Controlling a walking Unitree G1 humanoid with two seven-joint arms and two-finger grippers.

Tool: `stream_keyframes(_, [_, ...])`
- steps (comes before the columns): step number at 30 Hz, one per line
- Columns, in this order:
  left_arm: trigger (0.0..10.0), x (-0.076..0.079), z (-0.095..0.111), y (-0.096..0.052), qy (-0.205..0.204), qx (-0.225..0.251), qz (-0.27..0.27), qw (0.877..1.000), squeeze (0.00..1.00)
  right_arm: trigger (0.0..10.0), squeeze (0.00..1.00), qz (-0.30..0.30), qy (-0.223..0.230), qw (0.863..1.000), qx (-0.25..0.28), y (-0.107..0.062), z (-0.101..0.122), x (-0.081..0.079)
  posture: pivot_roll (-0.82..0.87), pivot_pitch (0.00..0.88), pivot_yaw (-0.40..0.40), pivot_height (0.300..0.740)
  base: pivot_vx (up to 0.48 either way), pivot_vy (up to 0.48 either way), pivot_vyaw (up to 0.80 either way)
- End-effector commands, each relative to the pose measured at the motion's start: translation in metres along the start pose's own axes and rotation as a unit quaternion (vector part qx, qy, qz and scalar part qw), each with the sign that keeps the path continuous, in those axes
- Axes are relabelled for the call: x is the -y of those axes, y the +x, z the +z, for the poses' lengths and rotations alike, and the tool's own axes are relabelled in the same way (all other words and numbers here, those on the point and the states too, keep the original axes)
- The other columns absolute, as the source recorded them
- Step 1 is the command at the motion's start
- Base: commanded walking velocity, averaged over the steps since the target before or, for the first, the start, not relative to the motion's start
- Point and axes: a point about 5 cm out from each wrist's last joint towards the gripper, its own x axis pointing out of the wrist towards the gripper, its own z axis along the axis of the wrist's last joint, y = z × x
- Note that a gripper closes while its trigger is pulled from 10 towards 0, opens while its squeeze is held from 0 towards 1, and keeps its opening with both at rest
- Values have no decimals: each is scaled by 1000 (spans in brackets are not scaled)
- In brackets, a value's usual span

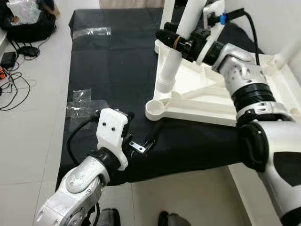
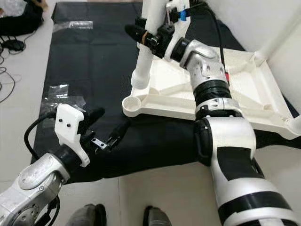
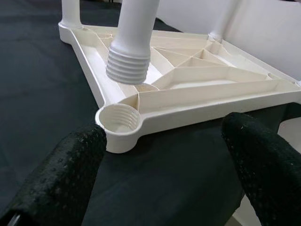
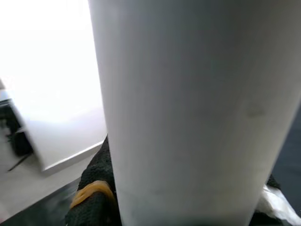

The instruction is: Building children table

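Children's table top (image 1: 207, 101): inverted on black tablecloth; other legs seated. Right pincer (image 1: 181, 40) clamped on threaded leg (image 1: 176, 42), above empty near-corner socket (image 1: 156, 109). Left pincer (image 3: 160, 165) apart, empty. Screwing-in remains.

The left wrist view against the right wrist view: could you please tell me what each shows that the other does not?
Left wrist view: the leg's threaded end hanging above and beside the empty corner socket of the upturned tabletop, with the left claw open above the black cloth. Right wrist view: an orange band on the right claw's finger against the leg. Both show the white table leg.
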Motion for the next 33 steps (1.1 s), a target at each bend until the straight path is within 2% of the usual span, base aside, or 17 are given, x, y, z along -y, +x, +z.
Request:
stream_keyframes(1, [10000, 5, 0, -4, -8, -7, -10, 1000, 0, 10000, 0, 55, 0, 998, -4, 1, 4, -5, 93, 273, -80, 740, 0, 0, 0])
stream_keyframes(3, [10000, 9, 3, -6, -6, -7, -14, 1000, 0, 10000, 0, 87, 4, 996, 4, 2, 5, -9, 104, 286, -78, 740, 0, 0, 0])
stream_keyframes(7, [10000, 11, 6, -8, -7, -5, -16, 1000, 0, 10000, 0, 113, 10, 993, 17, 4, 7, -11, 116, 304, -76, 740, 0, 0, 0])
stream_keyframes(9, [10000, 13, 10, -9, -5, -3, -16, 1000, 0, 10000, 0, 154, 17, 987, 35, 7, 13, -16, 135, 330, -79, 740, 0, 0, 0])
stream_keyframes(14, [10000, 15, 13, -12, -5, -4, -11, 1000, 0, 10000, 0, 206, 15, 977, 49, 14, 18, -24, 144, 348, -73, 740, 0, 0, 0])
stream_keyframes(18, [10000, 16, 12, -13, -2, -7, -11, 1000, 0, 10000, 0, 221, 5, 974, 44, 19, 15, -28, 146, 353, -70, 740, 0, 0, 0])
stream_keyframes(23, [10000, 16, 13, -13, 0, -9, -10, 1000, 0, 10000, 0, 233, -21, 972, 12, 23, 7, -33, 149, 356, -68, 740, 0, 0, 0])
stream_keyframes(29, [10000, 15, 15, -13, 2, -10, -5, 1000, 0, 10000, 0, 236, -37, 971, 9, 21, 10, -32, 151, 357, -67, 740, 0, 0, 0])
stream_keyframes(33, [10000, 15, 14, -13, 4, -14, -4, 1000, 0, 10000, 0, 250, -46, 967, 14, 16, 20, -30, 142, 342, -68, 740, 0, 0, 0])
